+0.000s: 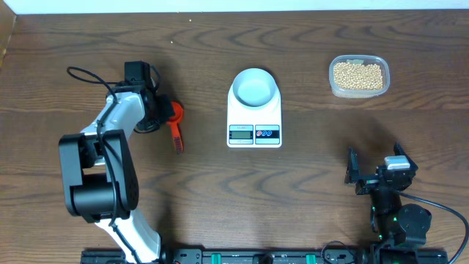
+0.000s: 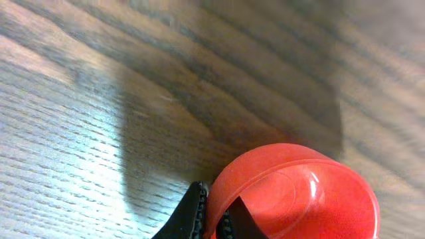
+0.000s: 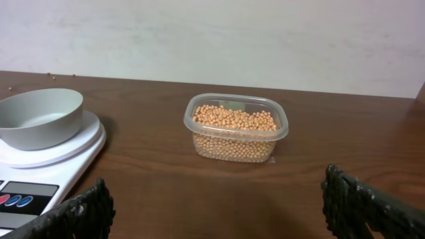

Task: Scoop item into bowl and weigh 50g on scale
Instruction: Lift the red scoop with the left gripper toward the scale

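The scale [image 1: 254, 134] stands near the middle of the brown wooden worktop [image 1: 293, 198], w/ its grey display and three round buttons on the near edge. The digits are too small to read. The bowl [image 1: 254, 88] sits upright on the scale's platform, at the far end. In the right wrist view the same bowl [image 3: 40, 119] and scale [image 3: 46, 176] are at the left side.

The item [image 1: 358, 75], many tan-yellow beads, lies in a clear plastic tub [image 1: 332, 82] at the far right of the worktop, well apart from the scale. From the right wrist cam the beads [image 3: 232, 118] fill the tub [image 3: 283, 131] almost up to the rim.

The left pincer [image 1: 163, 111] is low at the worktop, left of the scale, at the cup end of a red scoop [image 1: 176, 126]. The handle of the scoop points toward the near edge. In the left wrist view its two black fingers [image 2: 191, 214] are nearly together. The rim of the scoop's cup [image 2: 299, 192] is between them, one finger outside and one inside, so the left pincer [image 2: 214, 211] seems to pinch this rim.

The right pincer [image 1: 375, 167] is at the near right part of the worktop, facing the tub. It is spread wide, approx. to its full opening. Its fingers [image 3: 80, 209] show only at the two lower corners of the right wrist view, and the right pincer [image 3: 216, 192] holds nothing.
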Robot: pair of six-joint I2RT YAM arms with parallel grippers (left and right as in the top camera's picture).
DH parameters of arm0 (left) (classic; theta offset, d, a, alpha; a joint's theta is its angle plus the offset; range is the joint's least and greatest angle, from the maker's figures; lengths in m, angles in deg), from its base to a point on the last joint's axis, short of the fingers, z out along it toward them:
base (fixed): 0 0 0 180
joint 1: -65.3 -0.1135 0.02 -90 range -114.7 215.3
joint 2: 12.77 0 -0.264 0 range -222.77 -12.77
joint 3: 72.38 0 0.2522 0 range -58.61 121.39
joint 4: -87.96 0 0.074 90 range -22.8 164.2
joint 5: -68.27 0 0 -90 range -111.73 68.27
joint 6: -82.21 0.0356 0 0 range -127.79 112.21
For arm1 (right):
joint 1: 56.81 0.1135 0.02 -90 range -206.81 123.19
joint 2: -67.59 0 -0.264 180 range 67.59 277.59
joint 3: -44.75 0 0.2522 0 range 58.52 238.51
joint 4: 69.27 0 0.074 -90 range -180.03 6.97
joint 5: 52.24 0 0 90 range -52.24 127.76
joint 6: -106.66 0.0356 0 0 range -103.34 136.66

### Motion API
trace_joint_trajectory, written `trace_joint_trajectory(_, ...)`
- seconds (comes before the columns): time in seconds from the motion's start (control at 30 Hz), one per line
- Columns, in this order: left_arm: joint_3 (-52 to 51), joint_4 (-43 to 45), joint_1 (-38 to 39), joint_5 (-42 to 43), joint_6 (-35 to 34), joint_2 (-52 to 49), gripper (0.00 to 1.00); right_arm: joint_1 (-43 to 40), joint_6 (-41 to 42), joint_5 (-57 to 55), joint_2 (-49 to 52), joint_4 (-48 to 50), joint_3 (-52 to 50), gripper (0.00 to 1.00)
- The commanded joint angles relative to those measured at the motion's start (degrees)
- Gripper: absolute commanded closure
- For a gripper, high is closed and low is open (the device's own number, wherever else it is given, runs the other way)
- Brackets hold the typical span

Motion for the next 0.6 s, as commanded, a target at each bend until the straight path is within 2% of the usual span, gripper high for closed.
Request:
trace_joint_trajectory(0.0, -0.4, 0.6, 0.1, 3.2, -5.7, 6.8, 0.93, 0.3, -0.7, -0.5, -0.3, 0.0, -0.2, 0.01)
trace_joint_trajectory(0.3, -0.4, -2.9, 0.2, 4.5, -26.2, 18.7, 0.93, 0.3, -0.7, -0.4, -0.3, 0.0, -0.2, 0.01)
trace_joint_trajectory(0.57, -0.4, -6.3, 1.4, 4.9, -36.4, 22.3, 0.93, 0.3, -0.7, -0.4, -0.3, 0.0, -0.2, 0.01)
